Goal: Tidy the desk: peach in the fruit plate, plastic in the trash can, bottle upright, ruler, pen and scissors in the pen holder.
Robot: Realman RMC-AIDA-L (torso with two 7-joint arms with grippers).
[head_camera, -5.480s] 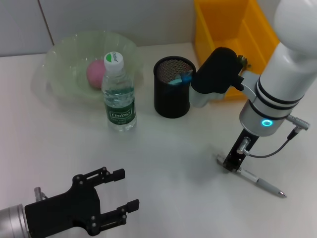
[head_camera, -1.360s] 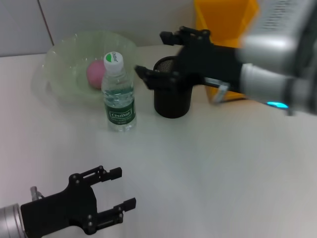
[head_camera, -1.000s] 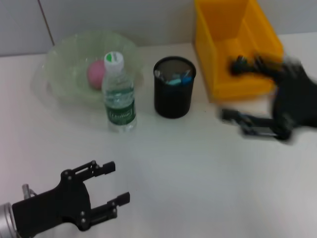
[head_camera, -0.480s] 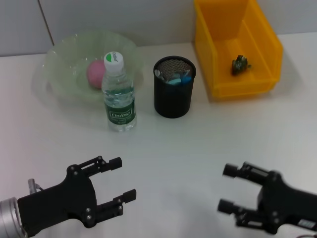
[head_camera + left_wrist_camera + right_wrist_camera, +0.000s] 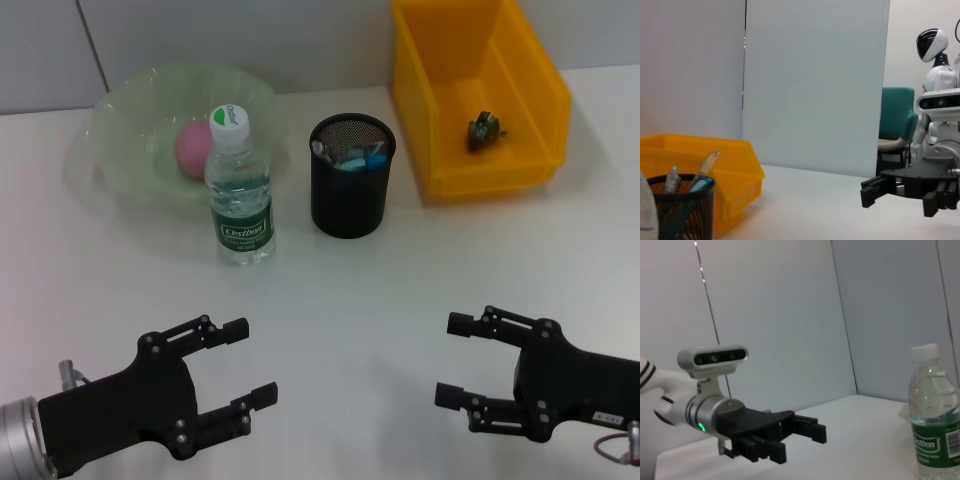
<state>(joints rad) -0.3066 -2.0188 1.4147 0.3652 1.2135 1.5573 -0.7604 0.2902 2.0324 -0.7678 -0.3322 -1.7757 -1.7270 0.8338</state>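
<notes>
**Nothing left loose: tidy looks finished, both arms low and unladen**

Two end effectors, both near the front edge of the white surface (image 5: 340, 300): left end effector (image 5: 238, 376) with fingers spread wide and nothing between them, right end effector (image 5: 462, 358) likewise wide apart and holding nothing. Well apart from each other and from every task item.

Judged step: the close of the job (no item visibly out of place). Next move probably only a retreat or a park; no grasp called for, unless something lies outside the head view.

Counted, item by item:

- One peach (image 5: 193, 148), pink, inside the pale green fruit plate (image 5: 120, 110) at the far left.
- One bottle (image 5: 239, 190), upright, white-and-green cap on, just in front of the plate's rim; seen also in the right wrist view, standing straight.
- One pen holder (image 5: 350, 205), black mesh, beside the bottle and apart from it. Contents poking above the rim: a clear ruler (image 5: 703, 169), a pen (image 5: 672, 181) with a pale cap, and blue handles, presumably the scissors (image 5: 372, 157) (exact shape hard to tell).
- One trash can (image 5: 500, 170), a yellow bin at the far right, with one small dark crumpled scrap, taken for the plastic (image 5: 484, 129), on its floor.
</notes>
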